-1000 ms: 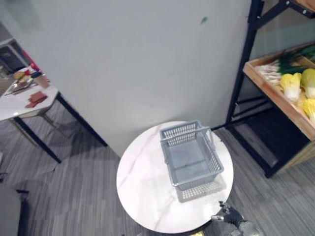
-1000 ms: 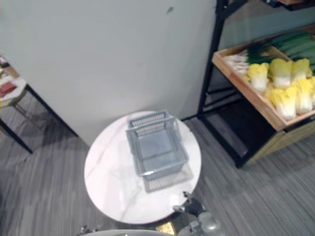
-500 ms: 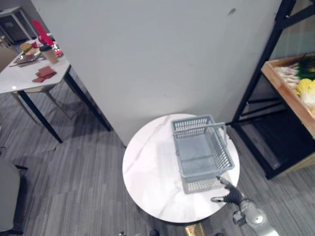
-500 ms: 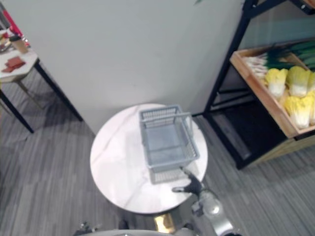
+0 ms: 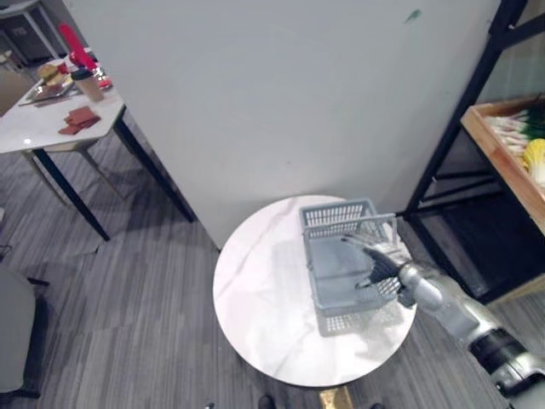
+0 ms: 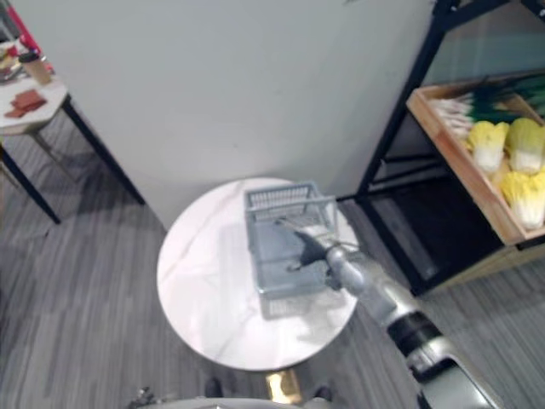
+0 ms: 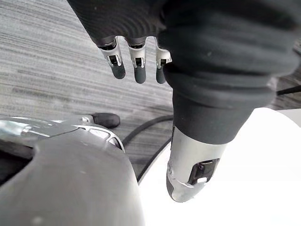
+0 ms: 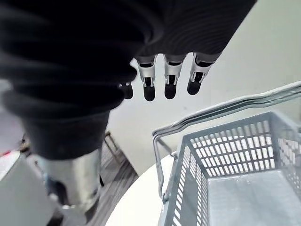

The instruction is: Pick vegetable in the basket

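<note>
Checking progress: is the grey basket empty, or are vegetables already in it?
Empty: the basket shows a bare grey floor, with the right hand open over it.

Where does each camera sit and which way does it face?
Left eye view: on the head, looking down at the table and empty basket; right arm from lower right, right hand over the basket.
Right eye view: beside it, same scene, plus cabbages on a shelf.
Left wrist view: left wrist, looking along the open left hand at the floor.
Right wrist view: right wrist, looking past open fingers at the basket's handle.
Shared: eye views and right wrist view show the basket.
</note>
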